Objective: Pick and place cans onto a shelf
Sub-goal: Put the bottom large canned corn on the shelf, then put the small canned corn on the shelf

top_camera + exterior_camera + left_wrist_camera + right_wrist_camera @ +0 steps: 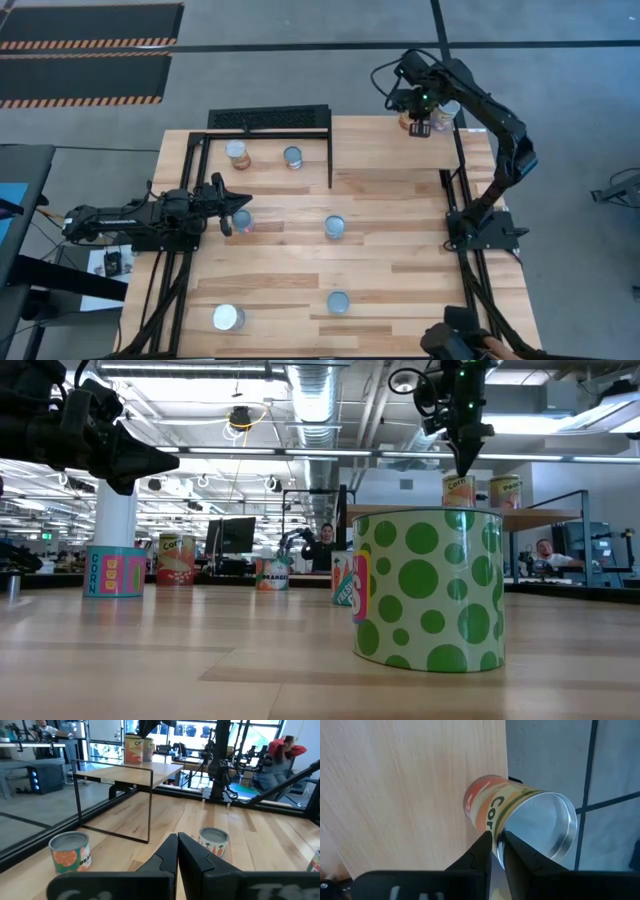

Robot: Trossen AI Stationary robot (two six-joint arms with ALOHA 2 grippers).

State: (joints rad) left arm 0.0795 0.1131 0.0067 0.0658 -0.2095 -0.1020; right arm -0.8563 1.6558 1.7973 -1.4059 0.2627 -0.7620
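Two cans stand upright on the wooden shelf point(385, 150) at the far right: a corn can point(408, 121) and a second can point(447, 112) beside it. My right gripper point(497, 851) points steeply down over the corn can point(520, 815), its fingers a little apart astride the rim of the silvery top. Several more cans stand on the table, among them a green-dotted one point(430, 588), an orange-labelled one point(70, 851) and a carrot-labelled one point(213, 842). My left gripper point(235, 210) waits level at the table's left, shut and empty, above a can point(243, 222). My right gripper has its fingers point(482, 851) on either side of the corn can's top rim point(498, 836), coming from above and slanting. I cannot tell whether they touch it. The can stands upright with its base on the shelf, close to the shelf's far edge.
A black mesh box point(268, 118) stands on the floor beyond the table's far edge, left of the shelf. The shelf's thin black legs point(331, 160) come down onto the table. People sit in the room beyond the table point(325, 545).
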